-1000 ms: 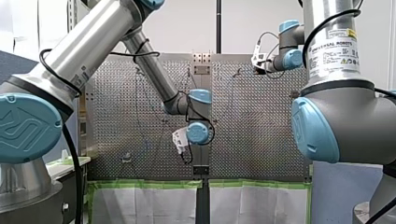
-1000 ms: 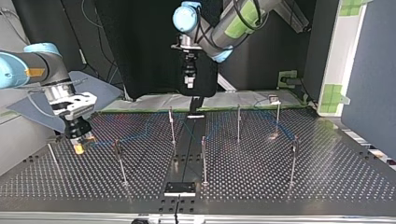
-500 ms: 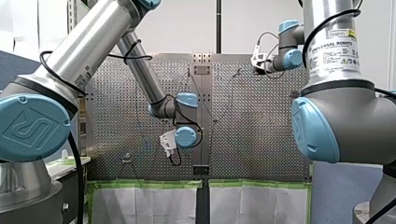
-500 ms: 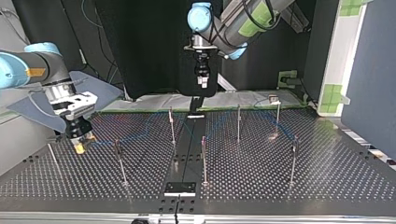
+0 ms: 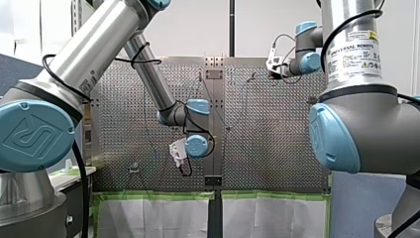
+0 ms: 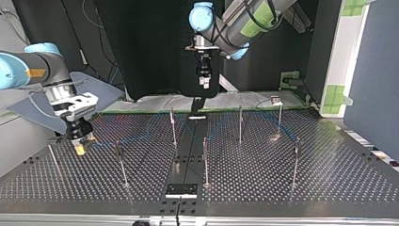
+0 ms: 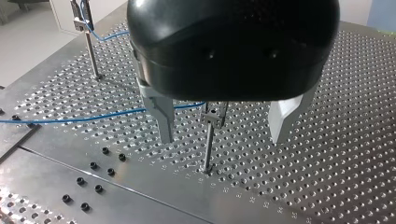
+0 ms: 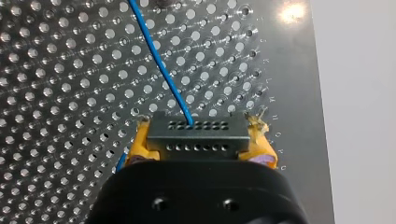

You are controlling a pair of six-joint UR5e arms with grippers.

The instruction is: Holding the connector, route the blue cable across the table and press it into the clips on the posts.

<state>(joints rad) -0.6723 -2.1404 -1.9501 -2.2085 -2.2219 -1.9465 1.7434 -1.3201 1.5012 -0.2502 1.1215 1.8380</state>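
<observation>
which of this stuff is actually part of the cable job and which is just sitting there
Part of the job:
connector, held in my right claw
blue cable
clip posts
my left claw, open above one post

Just sitting there:
black plate on the table's middle strip
green tape
black screws
</observation>
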